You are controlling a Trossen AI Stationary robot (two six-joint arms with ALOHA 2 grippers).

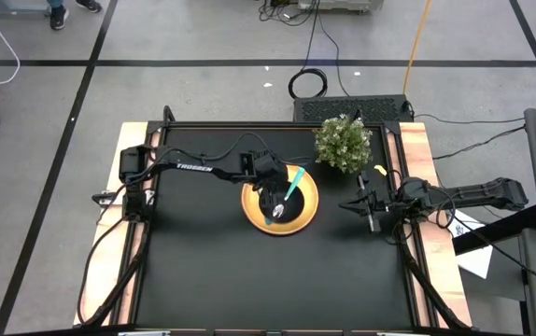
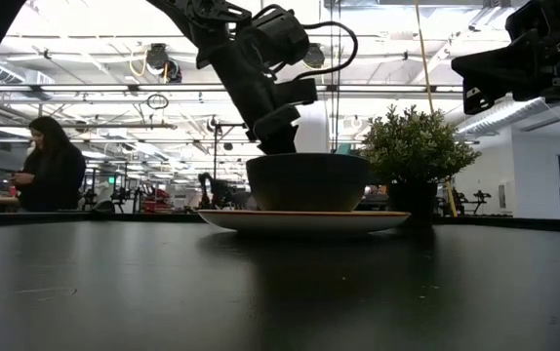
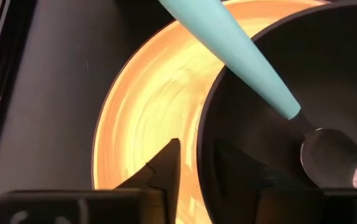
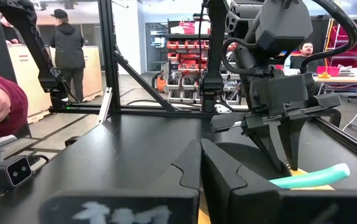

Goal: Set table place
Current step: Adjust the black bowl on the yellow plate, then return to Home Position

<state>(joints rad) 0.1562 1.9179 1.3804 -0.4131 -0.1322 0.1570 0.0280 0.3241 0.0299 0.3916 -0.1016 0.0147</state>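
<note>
A round yellow plate [image 1: 252,203] lies mid-table, and a black bowl [image 1: 287,211] stands on it. A spoon [image 3: 331,158] rests with its metal head on the bowl's bottom, its teal handle [image 1: 294,182] leaning out over the far rim. My left gripper [image 3: 197,152] reaches down slanting into the bowl's left side. It is open, one finger inside the bowl and one outside over the plate. My right gripper [image 1: 369,207] waits shut at the table's right edge, holding nothing. My left gripper straddles the bowl's rim [image 3: 202,143] from above and from the table's left, pointing down at a slant. The outer finger [image 3: 166,168] stands apart from the wall, with yellow plate showing in the gap. Whether the inner finger [image 3: 237,168] touches the wall, I cannot tell.
A bushy green potted plant [image 1: 344,143] stands just behind and to the right of the plate. Bare black tabletop [image 1: 277,280] stretches in front of the plate and to its left. People stand in the room beyond the table.
</note>
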